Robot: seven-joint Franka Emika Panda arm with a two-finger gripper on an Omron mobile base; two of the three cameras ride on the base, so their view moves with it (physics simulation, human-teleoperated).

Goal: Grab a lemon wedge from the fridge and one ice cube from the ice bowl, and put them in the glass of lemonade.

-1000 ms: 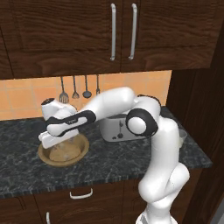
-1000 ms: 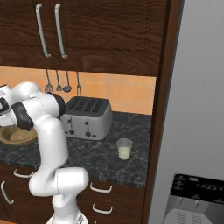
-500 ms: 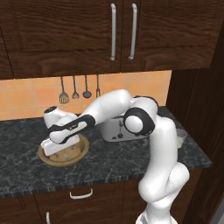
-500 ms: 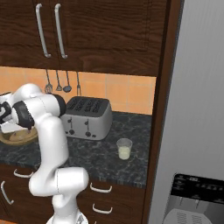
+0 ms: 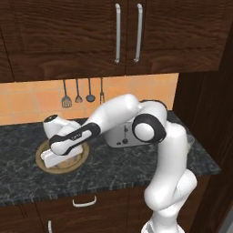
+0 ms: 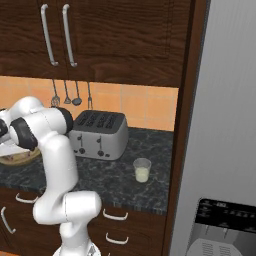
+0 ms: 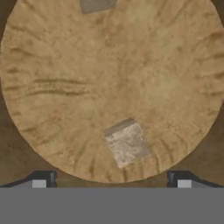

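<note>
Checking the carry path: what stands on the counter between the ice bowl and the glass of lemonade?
The toaster stands between the ice bowl and the glass of lemonade in the right base view, with bare counter from toaster to glass.

Bowl: the ice bowl [image 7: 65, 87], round and of light brown wood with darker grain streaks, seen from straight above.
Cube: one ice cube [image 7: 127, 143], pale, translucent and tan-tinted, lies on the bowl's floor near its lower edge.
Second piece: a greyish shape [image 7: 98, 5] at the top edge, cut off, possibly another ice cube.
Gripper: gripper [image 7: 111, 178] above the bowl, dark fingertips [image 7: 43, 179] spread wide apart, the cube between and just above them.
</note>
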